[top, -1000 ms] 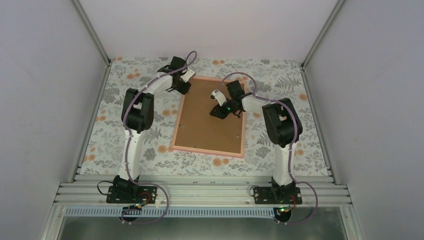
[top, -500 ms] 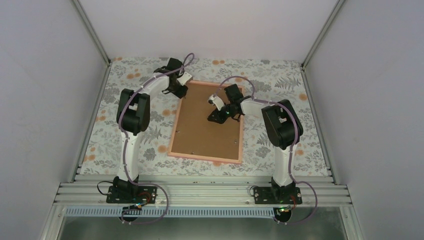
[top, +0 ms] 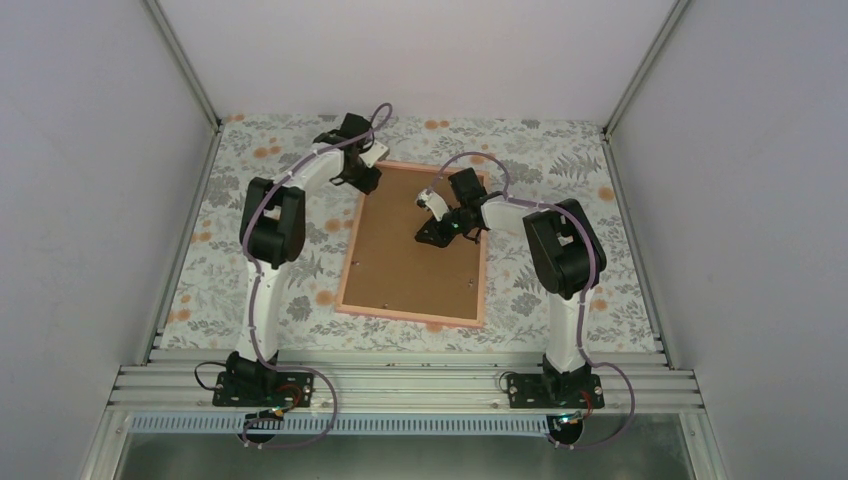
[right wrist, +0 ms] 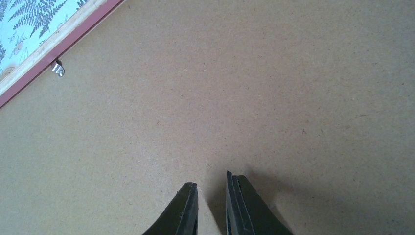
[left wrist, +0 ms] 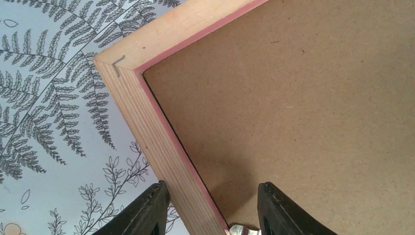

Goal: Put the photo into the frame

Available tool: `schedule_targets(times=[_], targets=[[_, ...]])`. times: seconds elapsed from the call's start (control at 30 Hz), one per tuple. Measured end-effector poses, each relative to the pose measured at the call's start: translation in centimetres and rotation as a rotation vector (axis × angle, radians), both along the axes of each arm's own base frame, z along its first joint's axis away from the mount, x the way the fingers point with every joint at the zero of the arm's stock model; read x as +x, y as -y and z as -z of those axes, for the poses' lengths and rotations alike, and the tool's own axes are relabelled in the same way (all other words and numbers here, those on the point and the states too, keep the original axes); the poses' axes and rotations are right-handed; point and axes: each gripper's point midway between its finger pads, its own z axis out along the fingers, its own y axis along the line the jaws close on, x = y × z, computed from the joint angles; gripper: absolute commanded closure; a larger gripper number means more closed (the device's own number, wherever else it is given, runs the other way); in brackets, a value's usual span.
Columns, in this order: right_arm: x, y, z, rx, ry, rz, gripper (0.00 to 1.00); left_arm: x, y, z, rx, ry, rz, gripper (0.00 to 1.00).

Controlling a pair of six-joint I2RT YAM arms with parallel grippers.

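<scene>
The pink frame [top: 349, 255] lies face down on the floral tablecloth, with the brown backing board [top: 410, 260] filling it. The photo is hidden. My left gripper [top: 362, 181] is open at the frame's far left corner. In the left wrist view its fingers [left wrist: 151, 205] straddle the frame's wooden rail [left wrist: 161, 142], one over the cloth and one over the board [left wrist: 303, 107]. My right gripper [top: 432, 237] is over the board's far half. In the right wrist view it [right wrist: 211, 180] is almost shut with a narrow gap, empty, its tips down at the board [right wrist: 244, 88].
A small metal retaining tab [right wrist: 57, 68] sits on the board beside the frame rail [right wrist: 54, 49]. Another tab [left wrist: 240, 228] shows between my left fingers. The floral cloth [top: 250, 290] surrounds the frame. Grey walls close in both sides and the back.
The frame has slid slightly left and turned a little since the earliest frame, with the right gripper on the board. The left gripper stayed at the far left corner.
</scene>
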Motion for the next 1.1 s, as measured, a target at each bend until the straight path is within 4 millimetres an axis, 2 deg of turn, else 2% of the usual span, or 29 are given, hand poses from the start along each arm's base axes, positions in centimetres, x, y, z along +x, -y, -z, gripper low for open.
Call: schedule_targets(times=[0.17, 0.5, 0.63, 0.83, 0.97, 1.07, 1.1], targets=[[0.0, 0.0, 0.0, -0.001, -0.001, 0.002, 0.83, -0.5, -0.8, 1.2, 0.028, -0.021, -0.02, 0.55], [0.1, 0.0, 0.0, -0.003, 0.001, 0.004, 0.83, -0.7, -1.3, 1.2, 0.038, -0.025, -0.019, 0.57], [0.1, 0.0, 0.0, -0.003, 0.001, 0.005, 0.83, -0.7, -1.3, 1.2, 0.034, -0.028, -0.011, 0.62], [0.0, 0.0, 0.0, -0.002, -0.002, 0.002, 0.83, -1.2, -1.5, 1.1, 0.043, -0.036, 0.004, 0.61], [-0.2, -0.2, 0.0, -0.003, -0.003, -0.002, 0.81, -1.4, -1.8, 1.0, 0.046, -0.042, 0.005, 0.56], [-0.2, -0.2, -0.2, 0.0, -0.005, -0.006, 0.77, -1.3, -1.7, 0.8, 0.045, -0.036, 0.019, 0.43], [-0.3, -0.3, -0.3, 0.001, -0.006, -0.008, 0.74, -1.3, -1.7, 0.6, 0.046, -0.031, 0.03, 0.36]])
